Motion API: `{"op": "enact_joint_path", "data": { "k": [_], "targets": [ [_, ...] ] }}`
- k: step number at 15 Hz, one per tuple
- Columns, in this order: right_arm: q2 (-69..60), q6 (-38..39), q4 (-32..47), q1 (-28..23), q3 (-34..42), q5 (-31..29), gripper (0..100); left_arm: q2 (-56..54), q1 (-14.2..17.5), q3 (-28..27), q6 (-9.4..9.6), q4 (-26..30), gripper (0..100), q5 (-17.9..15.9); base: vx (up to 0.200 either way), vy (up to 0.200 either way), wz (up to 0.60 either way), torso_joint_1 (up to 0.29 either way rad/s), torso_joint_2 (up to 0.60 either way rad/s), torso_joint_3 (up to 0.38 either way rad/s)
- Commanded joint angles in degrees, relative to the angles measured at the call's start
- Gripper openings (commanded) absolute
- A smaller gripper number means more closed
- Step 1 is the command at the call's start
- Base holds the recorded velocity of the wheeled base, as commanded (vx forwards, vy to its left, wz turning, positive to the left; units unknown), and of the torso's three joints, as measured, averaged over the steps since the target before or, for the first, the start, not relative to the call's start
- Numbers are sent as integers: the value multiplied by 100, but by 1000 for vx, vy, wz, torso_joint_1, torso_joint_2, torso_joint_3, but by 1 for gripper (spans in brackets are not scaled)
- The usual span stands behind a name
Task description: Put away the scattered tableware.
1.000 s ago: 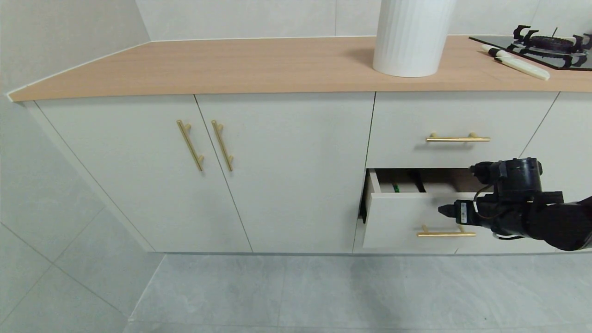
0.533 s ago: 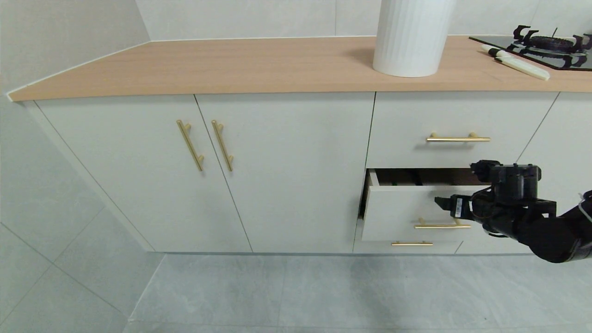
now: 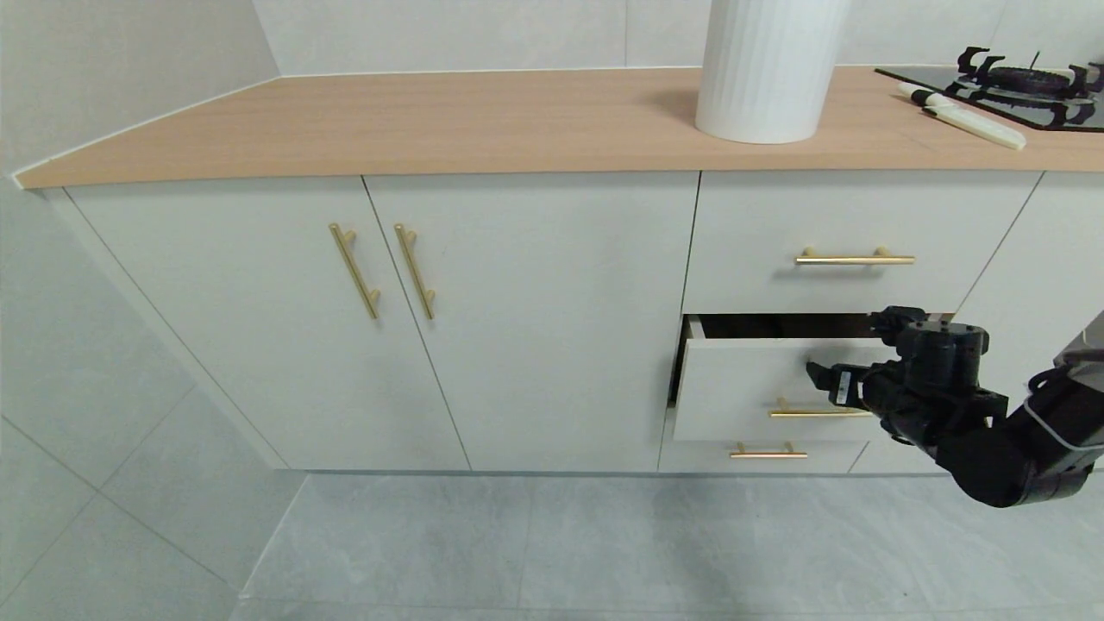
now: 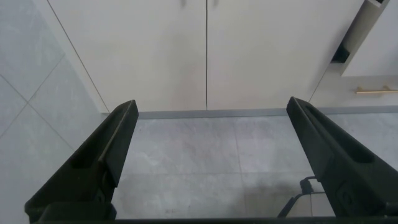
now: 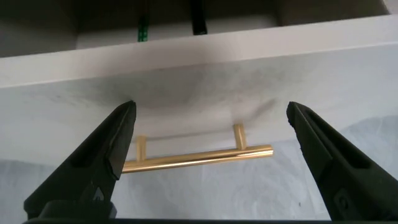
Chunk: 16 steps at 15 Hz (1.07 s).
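Note:
The middle drawer [image 3: 742,388] of the right-hand cabinet stands slightly out, with a dark gap above its front. My right gripper [image 3: 818,374] is open at the drawer front, just above its gold handle [image 3: 819,412]. In the right wrist view the open gripper [image 5: 211,118] faces the drawer front [image 5: 205,93], with the handle [image 5: 199,158] between its fingers; a green-marked item [image 5: 142,28] and a black item [image 5: 198,22] show inside. White utensils [image 3: 962,116] lie on the worktop by the hob. My left gripper [image 4: 211,109] is open over the floor.
A tall white ribbed container [image 3: 768,69] stands on the wooden worktop [image 3: 431,121]. A black hob [image 3: 1026,86] sits at the far right. The top drawer [image 3: 854,241] and the double doors [image 3: 388,319] are closed. A lower drawer handle [image 3: 768,451] shows near the grey tiled floor [image 3: 517,552].
The middle drawer has slid inward, its gap now narrow. My right gripper moved toward the cabinet with the drawer front. The lower drawer's handle came into view.

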Motion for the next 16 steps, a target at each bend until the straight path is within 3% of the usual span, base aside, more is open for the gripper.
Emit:
{"op": "enact_joint_path", "data": {
  "k": [1,4,16],
  "targets": [
    [189,2,-55,11,-57,-19,100,2,2,1,2,-1,100,-2,0,0,0,0,0,0],
    [461,81,-63,11,-400,-424,100,2,2,1,2,-1,100,-2,0,0,0,0,0,0],
    [848,538,-116,-24,-1182,-1004,100,2,2,1,2,-1,100,-2,0,0,0,0,0,0]
  ]
}}
